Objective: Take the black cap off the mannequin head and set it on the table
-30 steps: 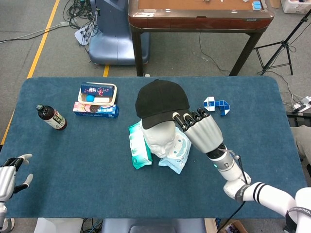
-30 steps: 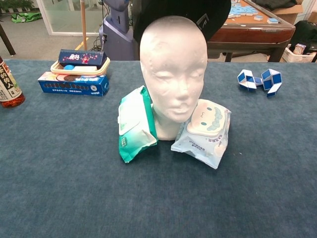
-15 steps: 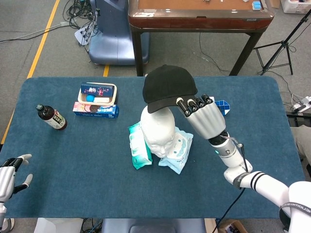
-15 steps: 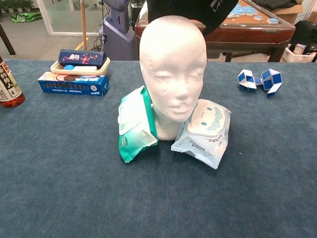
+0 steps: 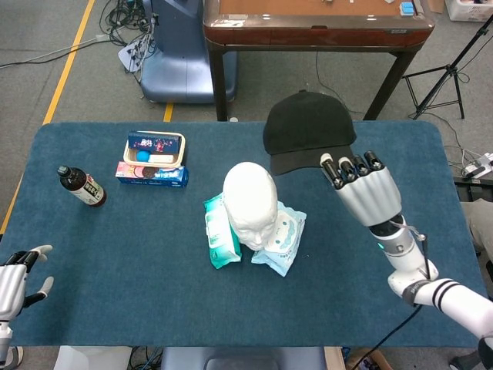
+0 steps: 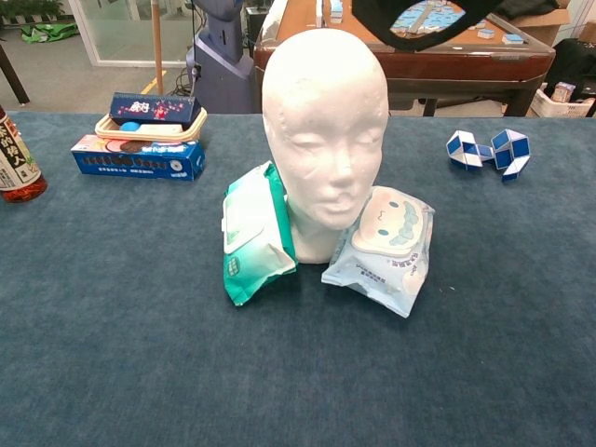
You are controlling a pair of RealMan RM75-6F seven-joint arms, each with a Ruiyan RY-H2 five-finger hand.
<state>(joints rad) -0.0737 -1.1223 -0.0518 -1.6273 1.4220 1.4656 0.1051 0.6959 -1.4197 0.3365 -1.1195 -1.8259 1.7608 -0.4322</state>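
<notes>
The black cap is in the air, off to the right of the white mannequin head, whose crown is bare. My right hand holds the cap by its brim, fingers curled over the edge. In the chest view only the cap's lower rim shows at the top edge, above and right of the mannequin head; the right hand does not show there. My left hand hovers above the table's near left corner, fingers spread, holding nothing.
Two wipe packs lean against the mannequin's base. A box stack and a bottle lie at the left. A blue-white snake puzzle sits at the right of the blue table. A wooden table stands behind.
My right hand has lifted the cap off the mannequin head and carried it up and to the right. The mannequin's crown is now bare. The left hand has not moved.
</notes>
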